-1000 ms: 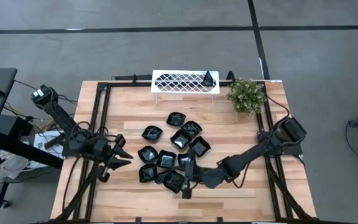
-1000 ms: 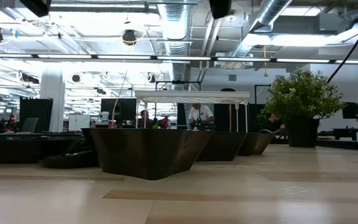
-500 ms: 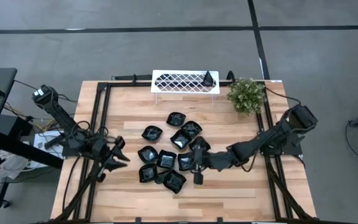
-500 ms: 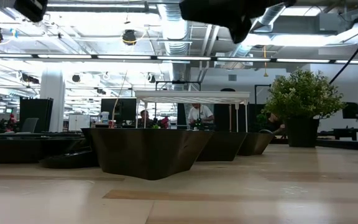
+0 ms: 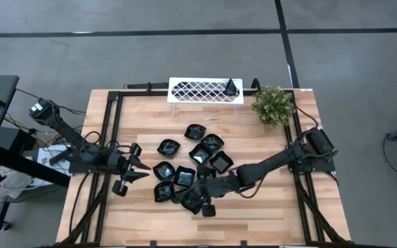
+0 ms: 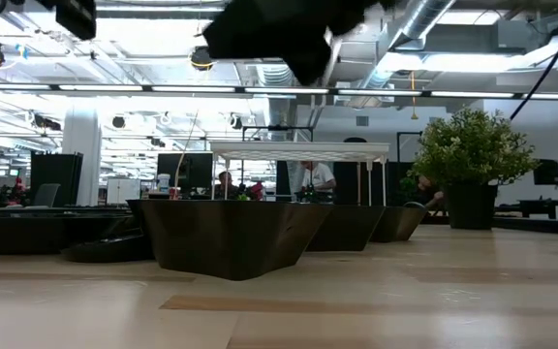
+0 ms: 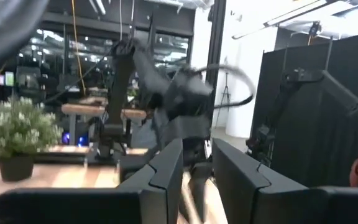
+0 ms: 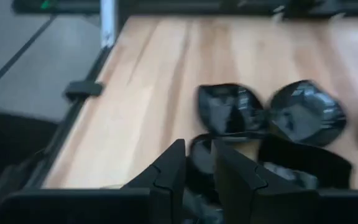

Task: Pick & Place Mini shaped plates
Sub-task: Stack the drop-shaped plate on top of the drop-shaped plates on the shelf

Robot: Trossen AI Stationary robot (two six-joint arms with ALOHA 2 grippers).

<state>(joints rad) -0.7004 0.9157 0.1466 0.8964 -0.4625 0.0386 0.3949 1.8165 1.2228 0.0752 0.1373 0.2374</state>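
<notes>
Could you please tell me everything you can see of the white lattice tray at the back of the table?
The white lattice tray is a long rectangle with a white rim and a diamond-patterned openwork floor. It stands level on thin white legs, raised above the wooden table at the middle of its far edge; the low view shows it side-on. One small black dish sits at its right end. The green plant stands apart, to its right. Neither gripper is near it.

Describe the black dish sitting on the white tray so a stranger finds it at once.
Start at the white lattice tray along the table's far edge, beside the green plant. On its plant-side end sits one small black dish. It is the only dish raised on the tray; the others cluster on the wood.
</notes>
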